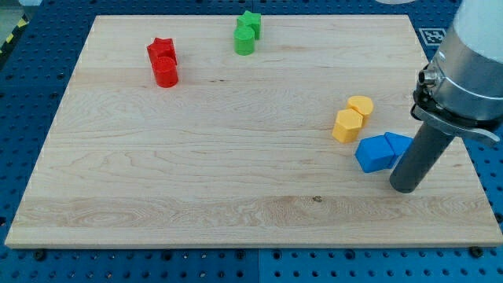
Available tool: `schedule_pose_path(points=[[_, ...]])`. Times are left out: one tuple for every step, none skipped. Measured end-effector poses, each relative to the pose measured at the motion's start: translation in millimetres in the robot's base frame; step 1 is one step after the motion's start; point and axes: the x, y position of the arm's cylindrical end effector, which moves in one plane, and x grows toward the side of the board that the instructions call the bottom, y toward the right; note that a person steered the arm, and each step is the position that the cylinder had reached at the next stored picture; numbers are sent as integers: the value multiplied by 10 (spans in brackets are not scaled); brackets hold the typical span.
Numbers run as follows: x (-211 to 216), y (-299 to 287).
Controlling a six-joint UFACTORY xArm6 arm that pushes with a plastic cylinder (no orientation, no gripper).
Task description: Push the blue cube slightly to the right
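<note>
The blue cube [374, 154] lies on the wooden board [196, 157] at the view's right, touching a second blue block [398, 143] on its right. My tip [405, 187] rests on the board just right of and below the blue cube, close to both blue blocks. The rod partly hides the second blue block's right side.
A yellow hexagonal block [346, 126] and a yellow heart [361, 105] sit just above the blue blocks. A red star [162, 49] and red cylinder [166, 71] are at the top left. A green star [251, 23] and green cylinder [244, 40] are at the top middle.
</note>
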Motion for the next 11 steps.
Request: schedule_pose_path(points=[[3,-162],[4,-501],[-39,-658],[-106,-452],[-115,-143],[-115,123],[-115,149],[-73,-9],[-45,-366],[-243,-441],[-269,-439]])
